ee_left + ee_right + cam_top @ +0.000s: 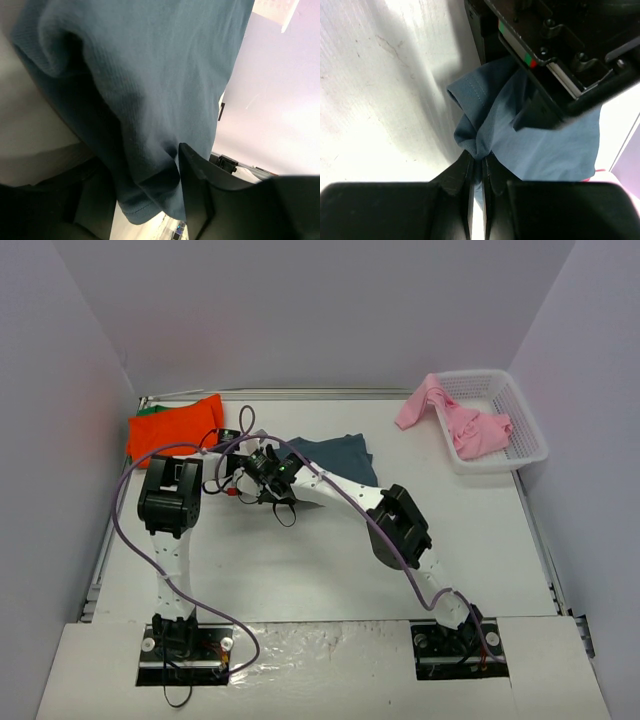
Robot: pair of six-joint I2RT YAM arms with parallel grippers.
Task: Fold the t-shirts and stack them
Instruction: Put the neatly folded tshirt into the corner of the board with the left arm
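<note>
Far left at the back of the desk (300, 570), the orange-red t-shirt (175, 425) lies in a flat, folded-looking slab. A sliver of the green t-shirt (150, 410) peeks out at its back-left corner.

Moving in, both arms meet left of centre. On the left wrist camera, the left end effector (140, 162) has its jaws on either side of a hanging fold of the slate-blue t-shirt (335, 455). The hem dangles between them and the right-hand finger (200, 195) touches the cloth. Whether that is a real pinch or only a straddle I cannot tell (the jaws are neither wide nor fully together).

Now the right arm, stretched across from its base. The right end effector (479, 160) is narrowed almost to nothing, with a bunched edge of the slate-blue shirt clamped between its fingertips just above the white desk surface. The left arm's tool sits close beside it on the same cloth.

The rest of the slate-blue shirt spreads out on the desk, centre-back, to the right of the two tools.

Far right, the light pink t-shirt (470, 425) sits crumpled in the white lattice basket (525, 410), one part draped over the basket's left wall.
</note>
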